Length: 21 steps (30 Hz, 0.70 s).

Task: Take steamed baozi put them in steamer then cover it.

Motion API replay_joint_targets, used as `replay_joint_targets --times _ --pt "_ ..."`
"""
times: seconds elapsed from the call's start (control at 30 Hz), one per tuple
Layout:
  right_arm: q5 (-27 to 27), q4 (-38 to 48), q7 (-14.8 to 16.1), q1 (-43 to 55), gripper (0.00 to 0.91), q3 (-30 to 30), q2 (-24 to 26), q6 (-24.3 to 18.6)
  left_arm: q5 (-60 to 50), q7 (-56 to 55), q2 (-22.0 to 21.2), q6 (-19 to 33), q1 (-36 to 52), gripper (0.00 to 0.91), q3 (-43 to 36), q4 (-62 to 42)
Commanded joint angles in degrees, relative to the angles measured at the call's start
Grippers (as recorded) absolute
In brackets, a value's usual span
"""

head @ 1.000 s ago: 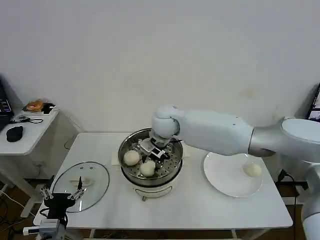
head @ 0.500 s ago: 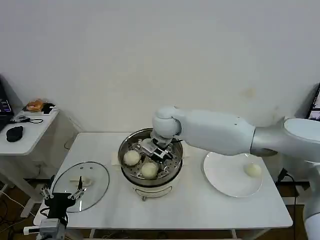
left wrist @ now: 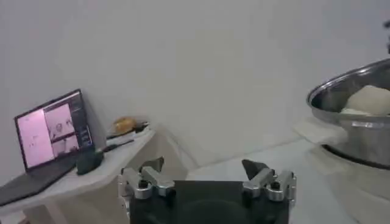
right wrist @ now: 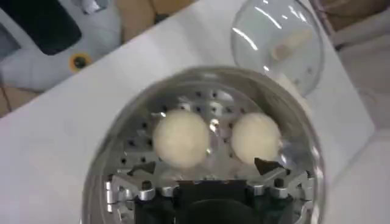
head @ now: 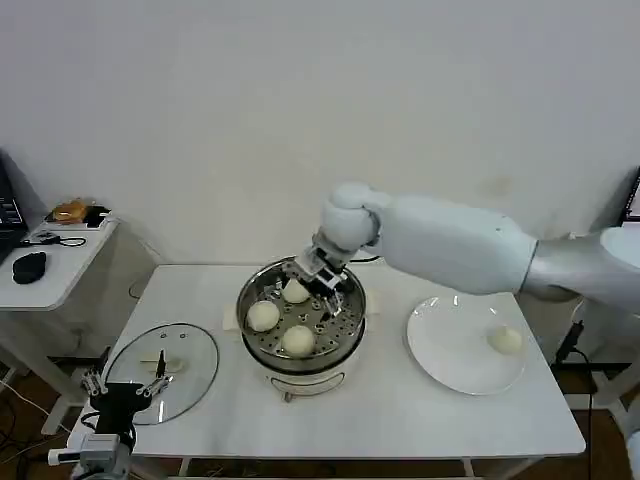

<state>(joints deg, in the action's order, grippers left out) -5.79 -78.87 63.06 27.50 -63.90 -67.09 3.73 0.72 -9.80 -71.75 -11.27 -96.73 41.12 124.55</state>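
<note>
The left gripper (head: 125, 392) hung at the table's (head: 400, 410) near-left corner, jaws spread and holding nothing, just short of the lid (head: 162, 371). The lid lay flat on the table, left of the steamer (head: 300, 318), with its cream handle at the centre.

In the middle of the table, the steamer held three buns on its perforated tray: one (head: 298, 340) nearest the front, one (head: 263, 316) to the left, and a third (head: 295, 291) toward the back. To its right, on the white plate (head: 445, 355), the fourth bun (head: 505, 340) sat alone near the right rim.

Farther back, the right gripper (head: 322, 272) hovered over the steamer's far rim, just beside the rear bun. Its jaws were released and gripped nothing. In the right wrist view, two buns showed past its open fingers (right wrist: 145, 190).
</note>
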Motion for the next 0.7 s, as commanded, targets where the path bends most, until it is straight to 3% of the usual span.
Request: replay_joint_targets --times 0.03,0.2,0.47,0.7 --pt "-0.43 -1.0 -1.8 2.56 0.907 2.4 10.02 4.85 -0.02 0.03 0.51 -0.05 0.28 0.907 -0.44 0.06" --pt "0.08 -1.35 -1.91 2.98 0.907 2.12 18.27 6.62 0.05 0.25 2.13 -0.09 0.16 0.907 -0.64 0.24" --pt "3.93 -3.81 -1.9 -2.09 0.907 2.75 35.46 7.51 -0.28 0.39 2.45 -0.58 1.12 0.907 -3.17 0.53" --pt "8.72 -4.01 -2.37 -9.63 0.907 7.12 42.85 7.29 -0.74 0.44 2.48 -0.69 1.89 0.907 -4.98 -0.18"
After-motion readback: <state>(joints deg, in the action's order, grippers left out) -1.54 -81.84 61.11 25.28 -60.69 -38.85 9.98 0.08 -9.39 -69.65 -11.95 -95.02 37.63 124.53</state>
